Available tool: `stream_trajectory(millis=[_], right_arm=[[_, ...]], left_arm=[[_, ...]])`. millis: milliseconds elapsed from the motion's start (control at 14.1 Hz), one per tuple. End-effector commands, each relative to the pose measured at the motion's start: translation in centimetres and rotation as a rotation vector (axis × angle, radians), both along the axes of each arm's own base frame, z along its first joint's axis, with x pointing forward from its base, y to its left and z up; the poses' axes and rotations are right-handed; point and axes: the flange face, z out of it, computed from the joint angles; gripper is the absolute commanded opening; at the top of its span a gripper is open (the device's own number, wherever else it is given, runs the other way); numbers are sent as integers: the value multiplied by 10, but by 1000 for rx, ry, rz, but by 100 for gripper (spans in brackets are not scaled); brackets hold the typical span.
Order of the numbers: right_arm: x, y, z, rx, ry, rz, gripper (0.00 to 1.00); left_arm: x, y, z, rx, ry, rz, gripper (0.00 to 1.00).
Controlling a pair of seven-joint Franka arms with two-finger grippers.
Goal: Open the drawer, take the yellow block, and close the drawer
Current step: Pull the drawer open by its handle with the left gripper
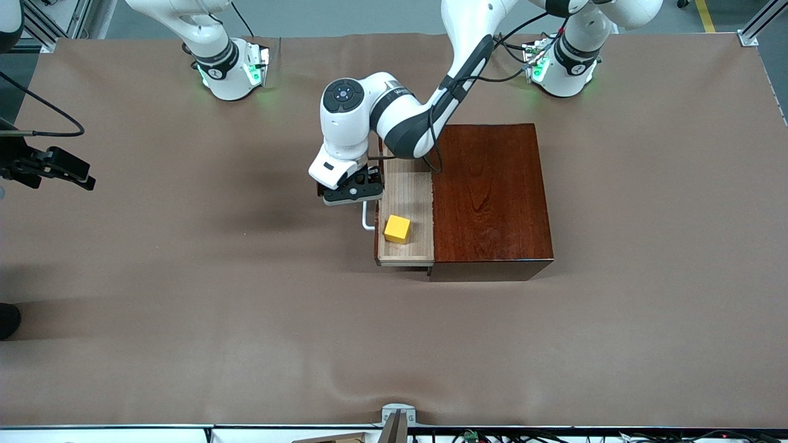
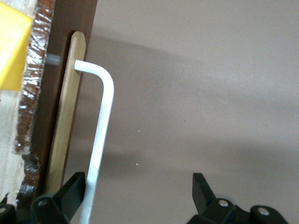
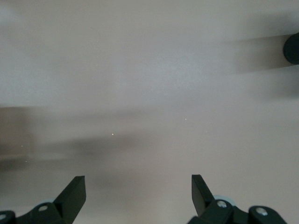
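The drawer (image 1: 411,187) of the dark reddish-brown wooden box (image 1: 492,197) stands pulled out toward the right arm's end of the table. The yellow block (image 1: 397,229) lies on its pale floor, at the end nearer the front camera. My left gripper (image 1: 352,194) hangs open over the drawer's front, at the white bar handle (image 1: 367,218). In the left wrist view the handle (image 2: 100,135) runs between the open fingers of the left gripper (image 2: 139,179), close to one fingertip (image 2: 74,186), and a corner of the block (image 2: 11,51) shows. My right gripper (image 3: 138,182) waits open over bare table.
The brown table cover (image 1: 246,307) spreads wide around the box. My black right gripper juts in at the right arm's end of the table. A dark round object (image 1: 7,320) sits at that same edge, nearer the front camera.
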Motion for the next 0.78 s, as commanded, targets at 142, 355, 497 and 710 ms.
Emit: stream_trajectory(millis=[142, 355, 497, 710], right_arm=[[-1, 4, 0, 7, 2, 6, 100], [-1, 4, 0, 7, 2, 6, 100], [-1, 4, 0, 7, 2, 6, 100], [-1, 4, 0, 7, 2, 6, 100]], left_arm=[[-5, -12, 21, -27, -45, -10, 100], [-7, -12, 30, -36, -46, -10, 100], [-8, -12, 35, -40, -46, -9, 100], [-7, -6, 58, -33, -37, -1, 100]])
